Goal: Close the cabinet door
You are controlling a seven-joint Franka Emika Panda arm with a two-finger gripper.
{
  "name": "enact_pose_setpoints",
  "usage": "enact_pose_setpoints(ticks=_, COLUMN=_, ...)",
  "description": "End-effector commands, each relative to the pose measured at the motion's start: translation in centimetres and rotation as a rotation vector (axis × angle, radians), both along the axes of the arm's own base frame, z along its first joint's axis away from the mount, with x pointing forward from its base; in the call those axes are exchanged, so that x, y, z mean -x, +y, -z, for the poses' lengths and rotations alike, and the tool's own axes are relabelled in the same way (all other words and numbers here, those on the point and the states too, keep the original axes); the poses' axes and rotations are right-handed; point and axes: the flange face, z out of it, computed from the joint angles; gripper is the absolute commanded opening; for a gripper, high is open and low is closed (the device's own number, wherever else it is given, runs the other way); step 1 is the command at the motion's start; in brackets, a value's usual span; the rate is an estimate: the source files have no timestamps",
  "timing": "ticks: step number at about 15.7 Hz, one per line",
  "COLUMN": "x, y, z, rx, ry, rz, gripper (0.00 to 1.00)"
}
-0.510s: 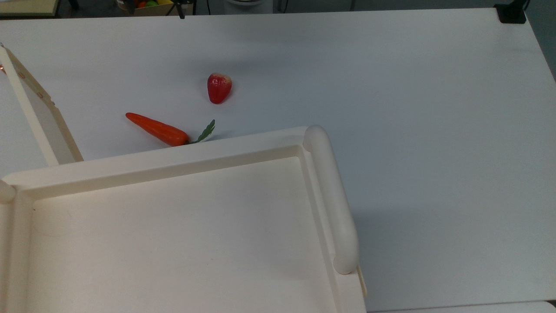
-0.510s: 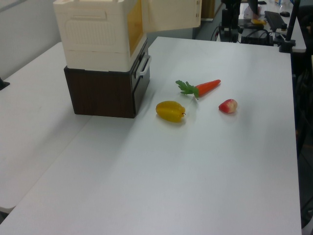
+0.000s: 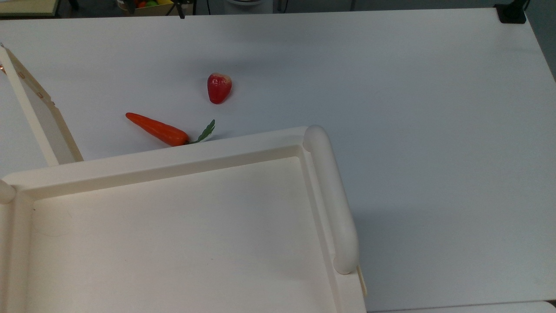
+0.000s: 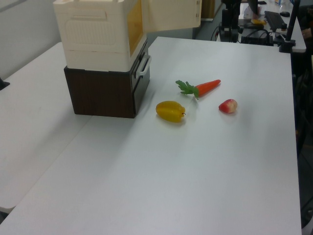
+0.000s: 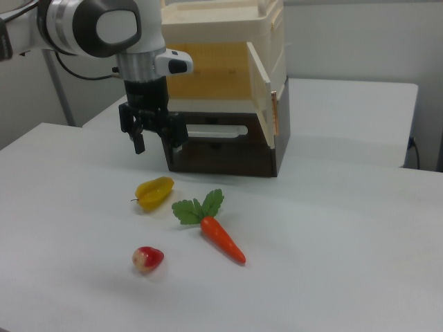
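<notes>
Nothing is seen to have moved since half a second ago: door, fruit and carrot lie in the same places in the top and left views.

Cabinet (image 5: 221, 41): cream unit set on a dark brown base (image 4: 102, 93), standing on the white table (image 3: 391, 87). Recessed top with rounded rail (image 3: 332, 195) noted in the top view.

Cabinet door (image 5: 259, 104): swung open, standing out from the front at the right view's right side of the opening; the yellowish interior is exposed. In the top view the door (image 3: 37, 111) is seen edge-on at the top view's left, with small reddish holes near its edge. In the left view it (image 4: 171, 14) projects toward the left view's right.

Gripper (image 5: 158, 142): hung pointing down in front of the cabinet, above the table, at the right view's left of the opening, well apart from the door. Fingers are parted; nothing is held between them.

On the table: yellow fruit (image 5: 154, 192) near below the gripper, carrot (image 5: 220, 237) with green leaves, red fruit (image 5: 148, 259). All three are apart from one another.
</notes>
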Motion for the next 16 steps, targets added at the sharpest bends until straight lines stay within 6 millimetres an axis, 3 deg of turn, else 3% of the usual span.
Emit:
enact_pose_setpoints(ticks=1, x=0.24, y=0.40, z=-0.15, rx=-0.003, ry=0.010, rz=0.010, gripper=1.00)
enact_pose_setpoints(ticks=16, x=0.34, y=0.17, z=-0.11, rx=-0.057, ry=0.008, rz=-0.044, gripper=0.97)
